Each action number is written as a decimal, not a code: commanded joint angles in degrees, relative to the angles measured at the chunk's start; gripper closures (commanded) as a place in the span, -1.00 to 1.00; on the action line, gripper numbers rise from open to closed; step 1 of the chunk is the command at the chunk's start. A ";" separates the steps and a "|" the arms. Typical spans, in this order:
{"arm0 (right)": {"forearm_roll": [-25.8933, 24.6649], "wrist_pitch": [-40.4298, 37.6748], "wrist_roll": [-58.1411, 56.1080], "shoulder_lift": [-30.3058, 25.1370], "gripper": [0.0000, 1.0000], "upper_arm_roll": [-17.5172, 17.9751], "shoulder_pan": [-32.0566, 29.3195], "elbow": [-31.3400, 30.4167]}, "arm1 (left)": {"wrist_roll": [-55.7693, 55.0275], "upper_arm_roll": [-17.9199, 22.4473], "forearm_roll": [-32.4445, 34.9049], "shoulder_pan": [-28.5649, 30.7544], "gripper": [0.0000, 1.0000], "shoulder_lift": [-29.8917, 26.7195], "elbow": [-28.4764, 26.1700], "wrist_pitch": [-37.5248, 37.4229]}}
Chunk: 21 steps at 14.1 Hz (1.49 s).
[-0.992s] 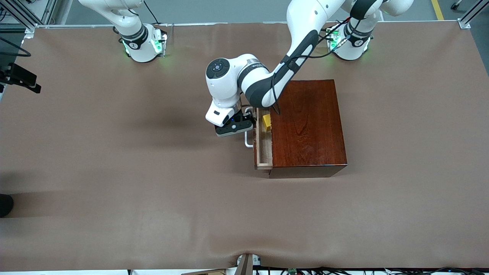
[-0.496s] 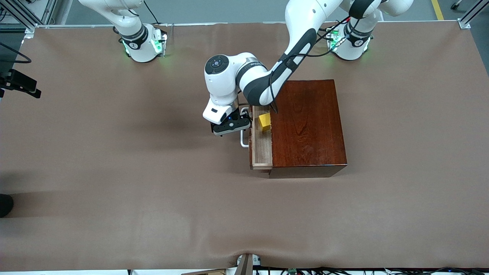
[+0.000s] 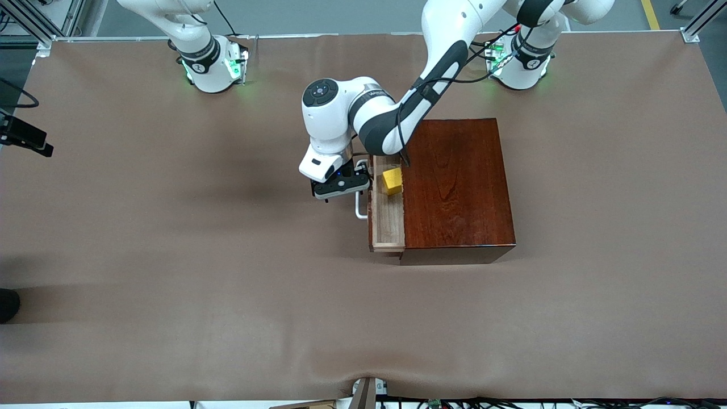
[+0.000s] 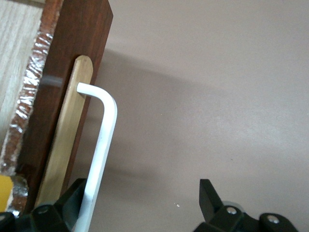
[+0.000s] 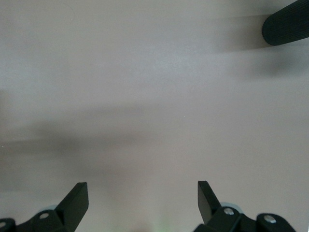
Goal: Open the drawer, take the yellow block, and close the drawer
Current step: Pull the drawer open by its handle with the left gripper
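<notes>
The dark reddish-brown box (image 3: 457, 182) stands mid-table. Its pale-wood drawer (image 3: 389, 221) is pulled partway out toward the right arm's end. The yellow block (image 3: 392, 180) lies in the drawer, at the end farther from the front camera. My left gripper (image 3: 341, 186) is at the white handle (image 3: 360, 205). In the left wrist view that gripper (image 4: 143, 200) is open, and the handle bar (image 4: 102, 140) rests against the inside of one finger (image 4: 72, 195). A sliver of the yellow block (image 4: 5, 192) shows past the drawer front (image 4: 60, 145). My right gripper (image 5: 143, 200) hangs open over bare table.
The right arm's base (image 3: 210, 65) stands at the table's back edge, and that arm is moving slowly. A black ribbed cylinder (image 5: 287, 21) pokes into the right wrist view. Brown table covering (image 3: 199, 255) spreads around the box.
The left gripper has moved toward the right arm's end with the handle. The drawer has slid farther out, and more of the yellow block shows.
</notes>
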 commanded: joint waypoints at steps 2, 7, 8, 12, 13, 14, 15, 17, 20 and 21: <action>-0.55 0.76 -0.48 1.31 -1.00 0.74 -1.78 0.62 | -5.86 -1.73 -1.04 -1.59 -1.00 7.28 3.96 18.40; -0.28 1.20 -0.21 1.93 -1.00 0.74 -1.43 0.62 | -7.01 -1.91 -4.20 -1.59 -1.00 6.93 3.43 17.96; -0.19 1.20 -0.12 2.19 -1.00 0.74 -1.16 0.62 | -6.83 -1.91 -4.20 -1.59 -1.00 6.93 3.43 17.96; -0.45 1.20 -0.12 2.28 -1.00 0.83 -0.90 0.62 | -6.74 -1.91 -4.20 -1.59 -1.00 7.02 3.43 18.05; -0.46 1.72 -0.12 2.28 -1.00 0.83 -0.81 0.62 | -6.74 -2.00 -4.20 -1.59 -1.00 6.93 3.43 17.96; -0.46 1.99 -0.12 2.28 -1.00 0.83 -0.81 0.62 | -6.83 -2.00 -4.20 -1.59 -1.00 7.02 3.34 17.96; -0.46 1.99 -0.12 2.28 -1.00 0.83 -0.72 0.62 | -6.74 -2.00 -4.20 -1.59 -1.00 7.02 3.25 17.96; -0.46 1.91 -0.12 2.28 -1.00 0.83 -0.72 0.62 | -6.74 -2.00 -4.38 -1.59 -1.00 7.02 3.25 17.87; -0.28 1.73 -0.12 2.28 -1.00 0.83 -0.55 0.62 | -6.57 -2.08 -6.13 -1.06 -1.00 6.32 3.25 17.69; -0.37 1.73 -0.12 2.20 -1.00 0.83 -0.46 0.62 | -6.48 -2.08 -6.66 -0.97 -1.00 6.31 3.25 17.69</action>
